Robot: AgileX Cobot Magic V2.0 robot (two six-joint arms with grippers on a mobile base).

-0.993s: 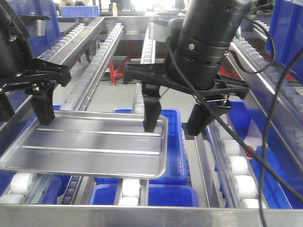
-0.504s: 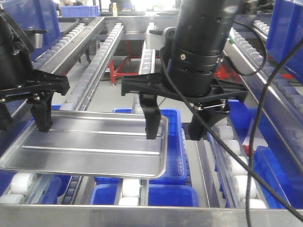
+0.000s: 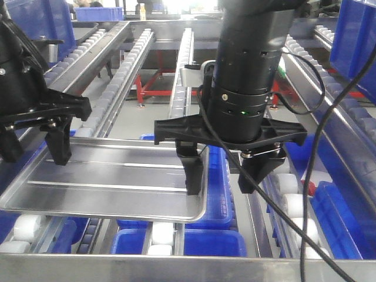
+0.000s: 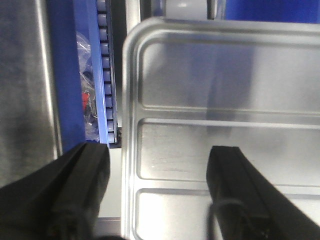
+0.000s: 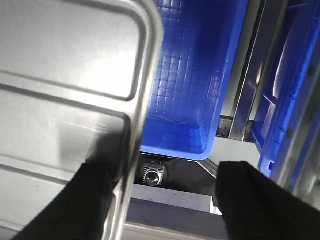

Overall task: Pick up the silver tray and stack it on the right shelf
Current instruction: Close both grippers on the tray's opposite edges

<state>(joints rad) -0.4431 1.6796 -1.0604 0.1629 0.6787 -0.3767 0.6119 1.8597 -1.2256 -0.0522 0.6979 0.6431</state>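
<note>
At the near end of the rollers [image 3: 26,226], both arms close in on the silver tray [image 3: 111,179].
It lies flat, unmoved this past second, while the right gripper [image 3: 223,183] has swung upright and dropped, jaws wide astride the right rim above a blue bin [image 3: 214,176]. The left gripper [image 3: 34,155] straddles the left rim, jaws wide too. Nothing is clamped yet; I'd judge pinching both rims comes next, then the lift toward the right shelf [image 3: 292,205].
</note>
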